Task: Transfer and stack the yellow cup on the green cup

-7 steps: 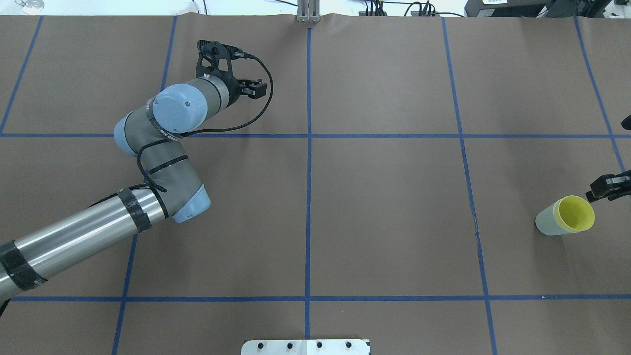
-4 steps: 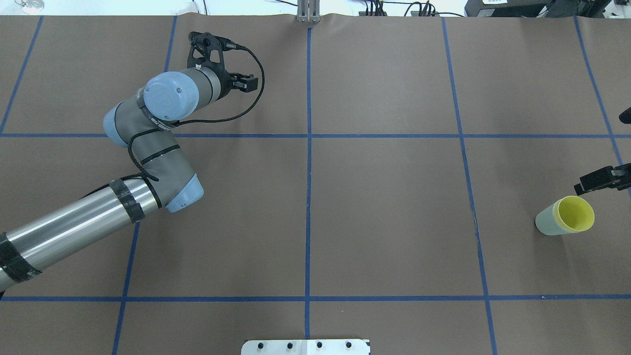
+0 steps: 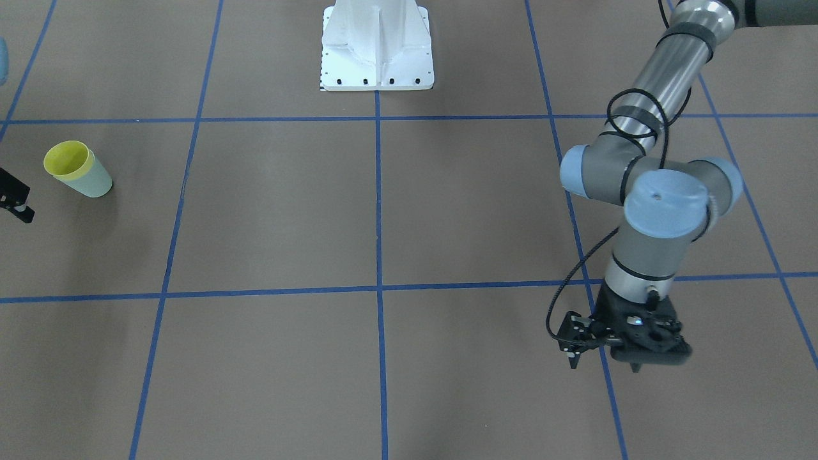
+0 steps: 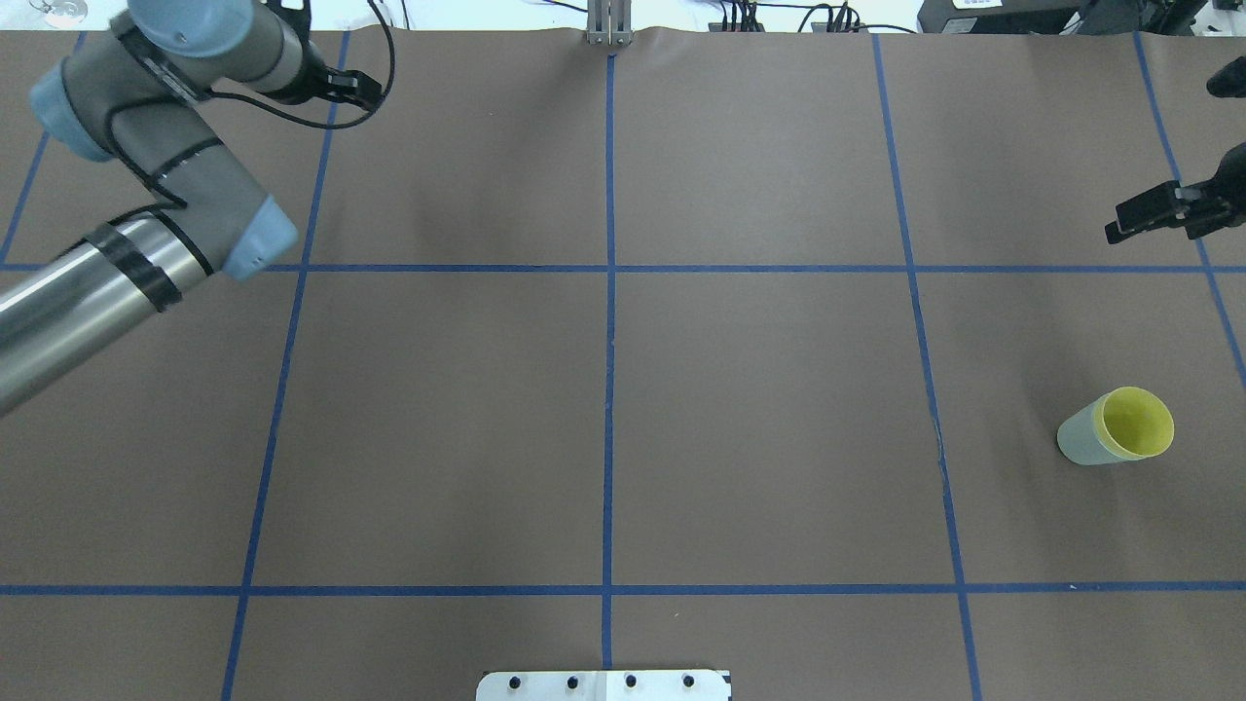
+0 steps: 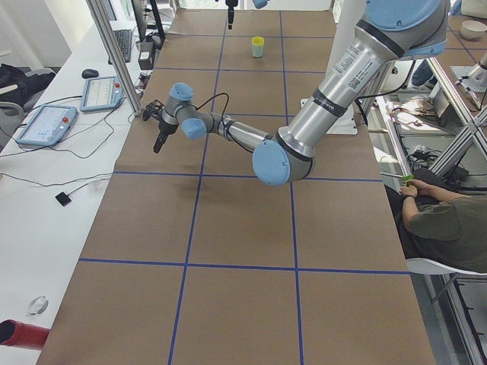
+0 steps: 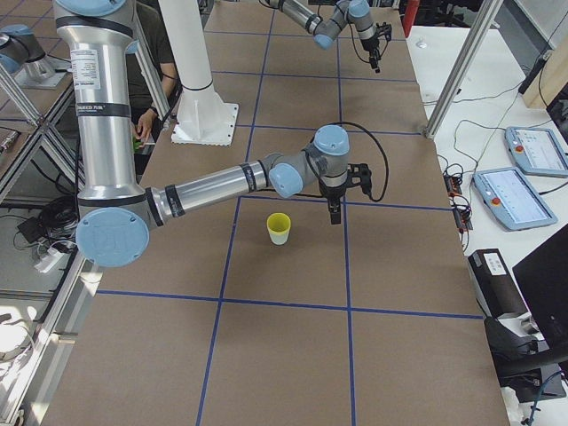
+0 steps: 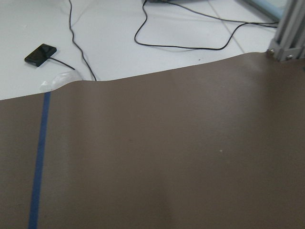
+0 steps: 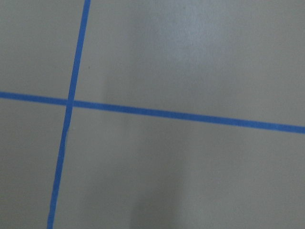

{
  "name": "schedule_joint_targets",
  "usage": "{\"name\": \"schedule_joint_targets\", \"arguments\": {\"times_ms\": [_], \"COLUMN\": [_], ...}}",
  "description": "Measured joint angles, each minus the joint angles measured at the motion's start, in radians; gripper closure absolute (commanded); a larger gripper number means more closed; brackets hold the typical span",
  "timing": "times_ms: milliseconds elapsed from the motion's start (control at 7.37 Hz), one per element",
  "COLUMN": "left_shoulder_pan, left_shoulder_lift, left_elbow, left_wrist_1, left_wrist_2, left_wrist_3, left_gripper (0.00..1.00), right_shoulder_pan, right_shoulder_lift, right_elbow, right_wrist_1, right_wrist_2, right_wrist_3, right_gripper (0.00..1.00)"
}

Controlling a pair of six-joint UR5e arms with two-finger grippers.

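**A:** Where are the cups?

**B:** I see the yellow cup (image 4: 1134, 425) seated inside the green cup (image 4: 1074, 443). The pair stands upright near the right edge of the tabletop (image 4: 759, 389).

**A:** Grippers?

**B:** Left gripper (image 4: 362, 92) hangs over the far left corner, nothing in it. Right gripper (image 4: 1117, 230) is by the right edge, farther from the robot than the cups and well apart from them, also empty. On both the jaws are spread.
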Motion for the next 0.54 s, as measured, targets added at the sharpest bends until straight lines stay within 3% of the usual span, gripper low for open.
{"name": "schedule_joint_targets", "arguments": {"times_ms": [271, 543], "left_shoulder_pan": [-0.211, -0.379], "left_shoulder_lift": [0.056, 0.173], "left_elbow": [-0.002, -0.005], "left_wrist_1": [0.049, 0.094], "left_wrist_2": [-0.298, -0.426], "left_wrist_3": [0.159, 0.462], "left_gripper": [0.01, 0.01], "right_shoulder_pan": [0.054, 0.114], "right_shoulder_lift": [0.11, 0.194], "right_elbow": [-0.132, -0.263], "right_wrist_1": [-0.002, -0.003], "right_wrist_2": [0.015, 0.048], "right_wrist_3": [-0.014, -0.078], "right_gripper": [0.0, 0.0]}}
